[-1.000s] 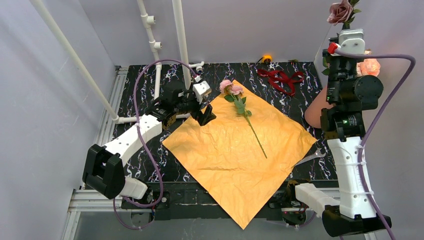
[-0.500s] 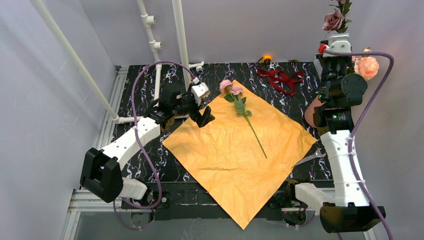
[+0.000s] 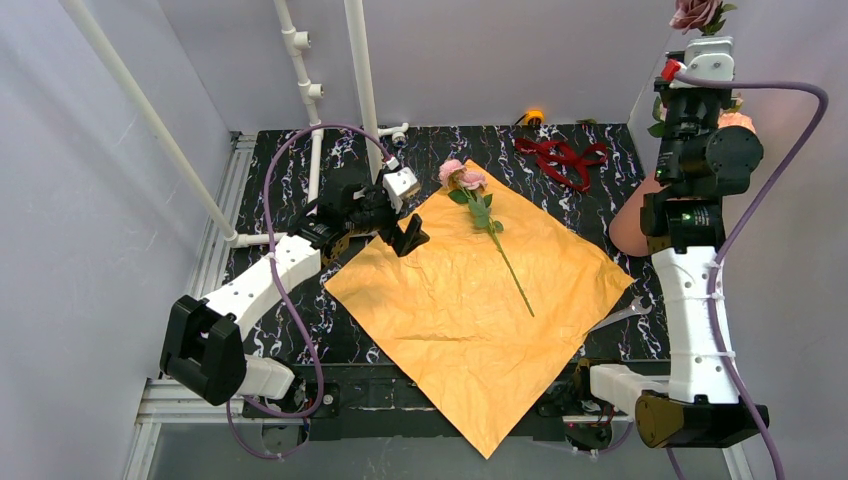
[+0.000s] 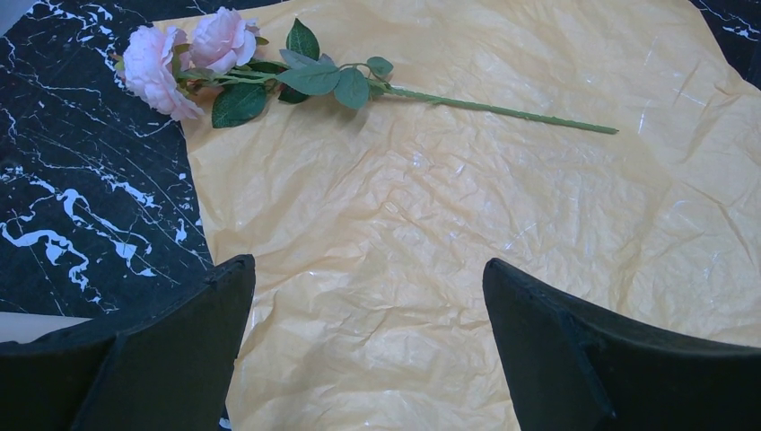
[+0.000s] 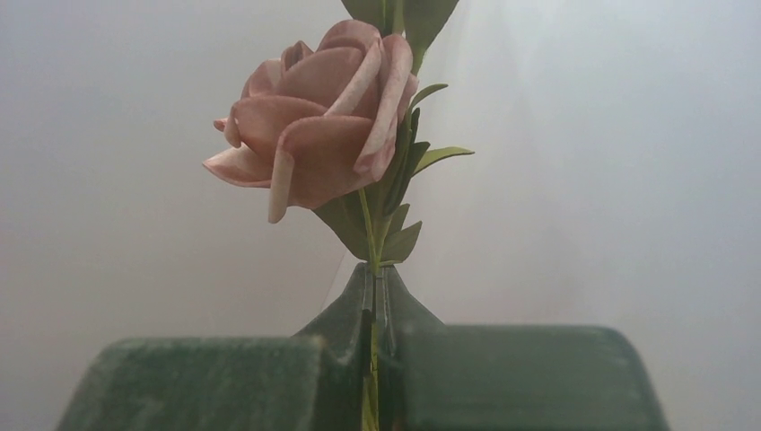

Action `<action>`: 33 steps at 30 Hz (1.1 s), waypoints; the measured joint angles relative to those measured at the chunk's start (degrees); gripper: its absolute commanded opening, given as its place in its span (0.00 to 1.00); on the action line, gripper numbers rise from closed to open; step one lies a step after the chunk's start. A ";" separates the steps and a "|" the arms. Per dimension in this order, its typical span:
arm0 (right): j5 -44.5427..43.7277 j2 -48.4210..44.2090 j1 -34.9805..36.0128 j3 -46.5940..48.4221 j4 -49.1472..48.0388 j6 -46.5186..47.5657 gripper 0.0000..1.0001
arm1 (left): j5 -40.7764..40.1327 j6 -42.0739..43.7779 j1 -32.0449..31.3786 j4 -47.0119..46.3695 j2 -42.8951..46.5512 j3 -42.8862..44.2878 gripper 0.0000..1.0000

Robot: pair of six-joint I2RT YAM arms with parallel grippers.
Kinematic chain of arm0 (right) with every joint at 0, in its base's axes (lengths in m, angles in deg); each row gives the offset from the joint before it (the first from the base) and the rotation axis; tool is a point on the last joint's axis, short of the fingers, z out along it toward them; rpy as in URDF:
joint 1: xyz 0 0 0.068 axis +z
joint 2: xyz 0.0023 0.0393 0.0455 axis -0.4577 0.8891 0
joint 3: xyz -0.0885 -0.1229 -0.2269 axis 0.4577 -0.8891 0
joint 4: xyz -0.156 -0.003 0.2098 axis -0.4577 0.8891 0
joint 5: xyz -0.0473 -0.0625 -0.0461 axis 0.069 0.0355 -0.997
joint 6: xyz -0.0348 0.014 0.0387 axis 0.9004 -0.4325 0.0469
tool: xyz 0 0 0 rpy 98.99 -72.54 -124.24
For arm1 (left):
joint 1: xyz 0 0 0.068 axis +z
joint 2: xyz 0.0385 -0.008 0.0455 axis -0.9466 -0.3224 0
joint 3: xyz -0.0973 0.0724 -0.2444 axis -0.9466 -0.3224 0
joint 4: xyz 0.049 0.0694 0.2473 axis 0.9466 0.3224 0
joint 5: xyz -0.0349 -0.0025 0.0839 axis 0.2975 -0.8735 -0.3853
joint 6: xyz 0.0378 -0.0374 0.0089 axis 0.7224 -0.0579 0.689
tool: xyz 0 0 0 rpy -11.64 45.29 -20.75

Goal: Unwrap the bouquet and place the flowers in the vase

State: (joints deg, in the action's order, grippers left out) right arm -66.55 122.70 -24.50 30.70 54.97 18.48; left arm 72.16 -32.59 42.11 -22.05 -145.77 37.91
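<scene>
The bouquet is undone: its orange wrapping paper (image 3: 480, 290) lies spread flat on the black marbled table. One stem with two pink roses (image 3: 462, 177) (image 4: 184, 54) rests across the paper's far corner. My left gripper (image 3: 408, 236) (image 4: 368, 269) hovers open over the paper's left edge, with nothing between its fingers. Raised high at the back right, my right gripper (image 3: 698, 40) (image 5: 377, 269) is shut on the stem of a dusky pink rose (image 3: 695, 12) (image 5: 314, 135). The salmon-pink vase (image 3: 628, 225) stands behind the right arm, mostly hidden. A peach rose (image 3: 740, 120) peeks out beside that arm.
The dark red ribbon (image 3: 560, 158) lies loose on the table at the back right. White pipes (image 3: 360, 90) rise at the back left, close to the left arm. A small orange object (image 3: 534, 117) sits at the back edge. Grey walls close in on both sides.
My right gripper, holding its rose, shifted left, then back right, staying high near the frame's top. The left arm has hardly moved.
</scene>
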 measured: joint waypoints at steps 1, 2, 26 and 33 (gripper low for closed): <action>0.04 0.04 0.00 0.74 0.07 0.07 0.01 | 0.00 -0.07 0.00 0.00 0.00 0.00 0.98; 0.15 0.07 -0.02 1.36 0.09 0.20 0.01 | 0.02 -0.09 0.00 -0.02 0.00 0.00 0.98; 2.49 -3.93 -9.99 -17.00 -2.47 -10.27 0.01 | -0.02 0.59 0.00 0.09 -0.31 0.13 0.98; 1.70 -3.82 -10.19 -19.87 -1.27 -10.82 0.01 | 0.22 0.61 0.39 0.28 -3.54 3.04 0.98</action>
State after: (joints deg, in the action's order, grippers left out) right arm -64.84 118.88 -34.68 10.83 53.70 7.66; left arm 72.37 -31.98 42.51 -21.76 -149.31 40.95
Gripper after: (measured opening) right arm 0.032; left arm 0.981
